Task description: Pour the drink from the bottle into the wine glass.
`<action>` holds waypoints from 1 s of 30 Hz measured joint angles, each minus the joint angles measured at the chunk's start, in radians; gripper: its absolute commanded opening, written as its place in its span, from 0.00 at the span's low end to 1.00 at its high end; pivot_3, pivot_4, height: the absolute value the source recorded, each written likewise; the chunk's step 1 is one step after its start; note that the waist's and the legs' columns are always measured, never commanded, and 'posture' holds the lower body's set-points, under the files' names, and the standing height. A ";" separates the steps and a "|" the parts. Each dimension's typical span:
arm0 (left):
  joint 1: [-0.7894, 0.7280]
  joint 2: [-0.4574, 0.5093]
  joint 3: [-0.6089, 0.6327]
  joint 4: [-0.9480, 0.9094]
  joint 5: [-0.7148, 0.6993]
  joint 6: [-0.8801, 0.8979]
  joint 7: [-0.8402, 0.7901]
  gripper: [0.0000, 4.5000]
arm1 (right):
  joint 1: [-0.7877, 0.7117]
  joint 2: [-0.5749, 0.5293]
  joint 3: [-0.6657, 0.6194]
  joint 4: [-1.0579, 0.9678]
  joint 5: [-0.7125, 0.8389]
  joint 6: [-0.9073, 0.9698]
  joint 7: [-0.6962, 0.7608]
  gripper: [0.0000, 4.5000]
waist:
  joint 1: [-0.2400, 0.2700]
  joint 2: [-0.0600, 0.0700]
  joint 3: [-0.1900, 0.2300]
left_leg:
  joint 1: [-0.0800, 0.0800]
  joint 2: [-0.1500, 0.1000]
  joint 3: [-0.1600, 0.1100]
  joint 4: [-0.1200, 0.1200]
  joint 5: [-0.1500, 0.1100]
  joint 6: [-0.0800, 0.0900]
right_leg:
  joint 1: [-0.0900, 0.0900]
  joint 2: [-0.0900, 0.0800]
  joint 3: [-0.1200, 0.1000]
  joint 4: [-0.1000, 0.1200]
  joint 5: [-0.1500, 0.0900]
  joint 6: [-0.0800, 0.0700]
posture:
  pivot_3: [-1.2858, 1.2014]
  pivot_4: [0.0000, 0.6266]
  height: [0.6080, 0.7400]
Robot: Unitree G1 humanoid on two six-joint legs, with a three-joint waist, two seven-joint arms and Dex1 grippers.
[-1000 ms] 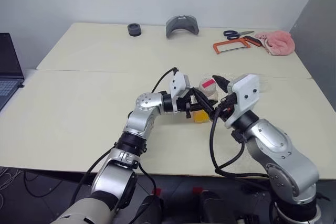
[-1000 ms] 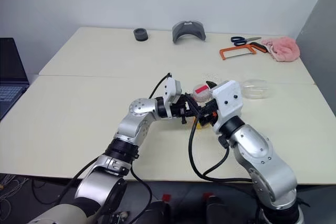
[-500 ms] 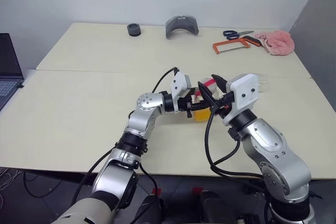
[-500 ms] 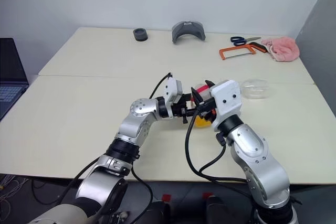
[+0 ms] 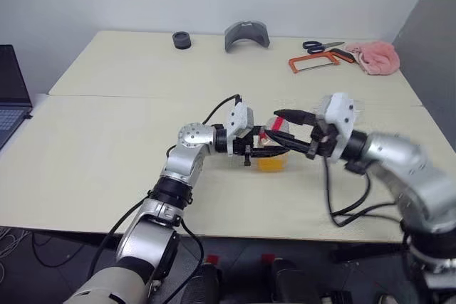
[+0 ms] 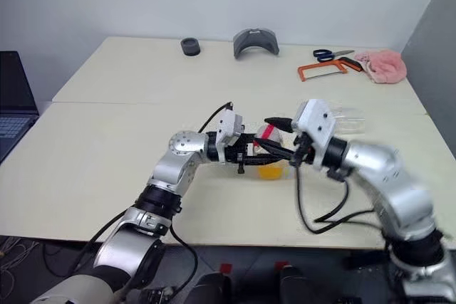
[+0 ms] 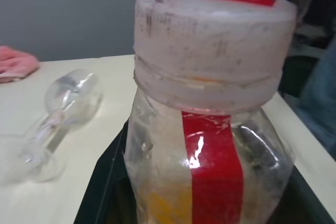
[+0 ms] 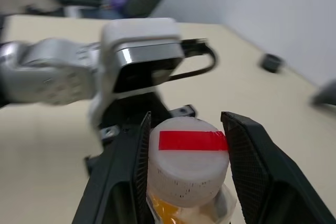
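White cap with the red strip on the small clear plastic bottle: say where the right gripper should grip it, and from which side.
Grip the white cap by its round side wall, coming level from the bottle's right side: the left gripper already clamps the body, and the right gripper's fingers already flank the cap.

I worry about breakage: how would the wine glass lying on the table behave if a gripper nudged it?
The wine glass lies on its side on the table, so its rounded bowl would probably let it roll in a curve. Its thin stem looks fragile, likely to snap under a sideways knock. The clear, smooth surface may also slip between fingers.
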 measured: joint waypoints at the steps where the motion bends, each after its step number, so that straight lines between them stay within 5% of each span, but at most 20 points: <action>1: -0.014 -0.001 -0.001 0.001 0.000 0.000 -0.011 0.38 | -0.028 -0.019 -0.004 0.026 0.016 -0.001 0.047 0.40 | 0.000 0.000 0.000 | 0.000 0.000 0.000 0.000 0.000 0.000 | 0.000 0.000 0.000 0.000 0.000 0.000 | 0.52 0.24 1.00; 5: -0.023 -0.010 -0.018 0.002 0.000 -0.002 -0.034 0.38 | -0.059 -0.068 -0.014 0.056 0.073 0.046 0.122 0.40 | 0.000 0.000 0.000 | -0.001 0.001 0.000 -0.001 0.000 0.000 | -0.001 -0.001 0.000 -0.002 0.000 0.000 | 0.52 0.24 1.00; 13: 0.024 -0.012 0.021 -0.017 -0.009 0.012 0.035 0.38 | 0.008 0.005 -0.094 0.019 0.109 0.085 -0.020 1.00 | 0.002 0.000 0.000 | -0.002 0.002 -0.002 0.000 0.000 0.000 | -0.001 -0.003 0.001 0.000 0.000 0.000 | 0.52 0.24 1.00; 18: 0.044 -0.014 0.027 -0.039 -0.010 0.025 0.076 0.38 | 0.112 0.095 -0.179 -0.184 0.157 0.149 -0.242 1.00 | 0.003 0.000 0.000 | -0.002 0.002 -0.005 -0.001 0.000 0.000 | -0.001 -0.004 0.001 -0.001 0.000 0.000 | 0.52 0.24 1.00; 25: 0.053 -0.019 0.027 -0.042 -0.009 0.026 0.099 0.38 | 0.198 0.329 0.014 -0.329 -0.053 0.148 -0.620 1.00 | 0.000 0.000 0.000 | -0.001 0.001 -0.005 0.000 0.000 -0.001 | -0.002 -0.003 0.002 0.003 0.000 0.000 | 0.52 0.24 1.00; 30: 0.053 -0.020 0.027 -0.041 -0.009 0.025 0.099 0.38 | 0.227 0.356 0.064 -0.325 -0.153 0.128 -0.687 1.00 | 0.000 0.000 0.000 | -0.001 0.001 -0.005 0.000 0.001 -0.001 | -0.001 -0.003 0.002 0.002 0.000 0.000 | 0.52 0.24 1.00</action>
